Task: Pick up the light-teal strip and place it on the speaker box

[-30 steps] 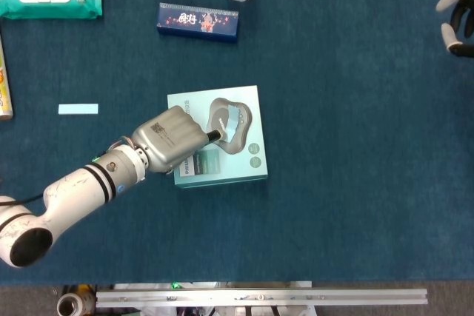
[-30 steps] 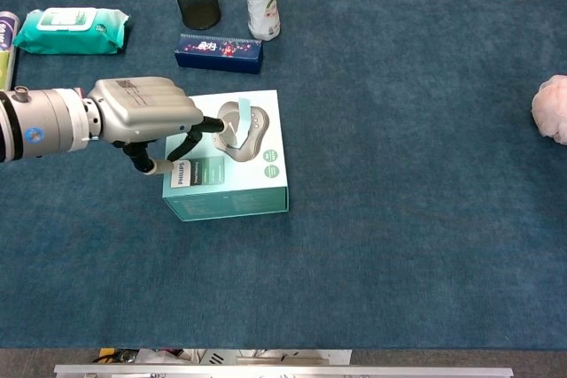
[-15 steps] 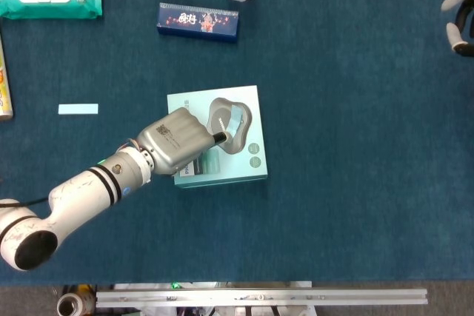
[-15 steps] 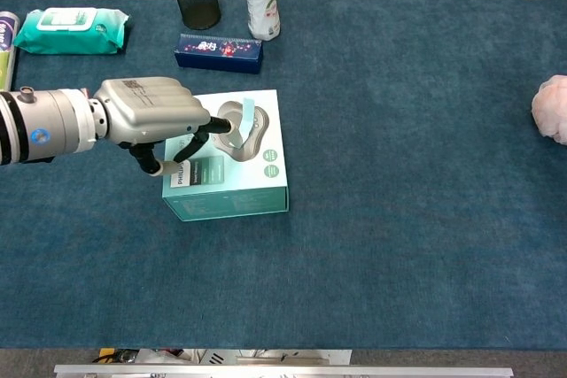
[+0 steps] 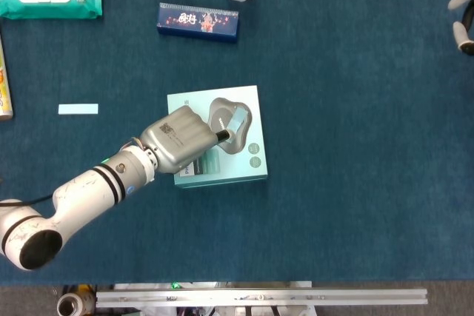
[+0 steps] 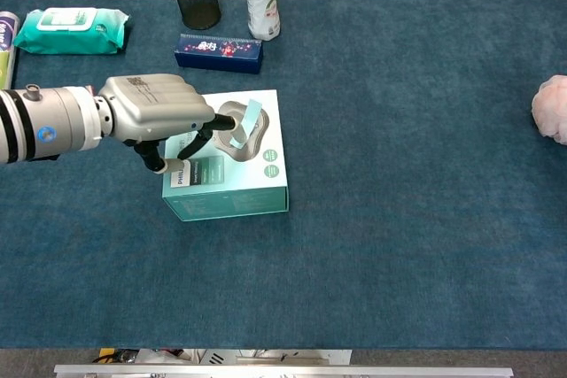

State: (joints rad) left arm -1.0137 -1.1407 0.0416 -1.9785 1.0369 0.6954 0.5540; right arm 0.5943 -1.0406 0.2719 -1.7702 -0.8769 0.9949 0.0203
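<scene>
The left hand touches the light-teal strip lying on the speaker box with one fingertip, while the right hand is too cropped at the edge to tell.

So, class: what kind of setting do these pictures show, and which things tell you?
Probably a robot test bench: a blue felt-covered table, a metal rail at its front edge, and household items like a wipes pack laid out.
</scene>
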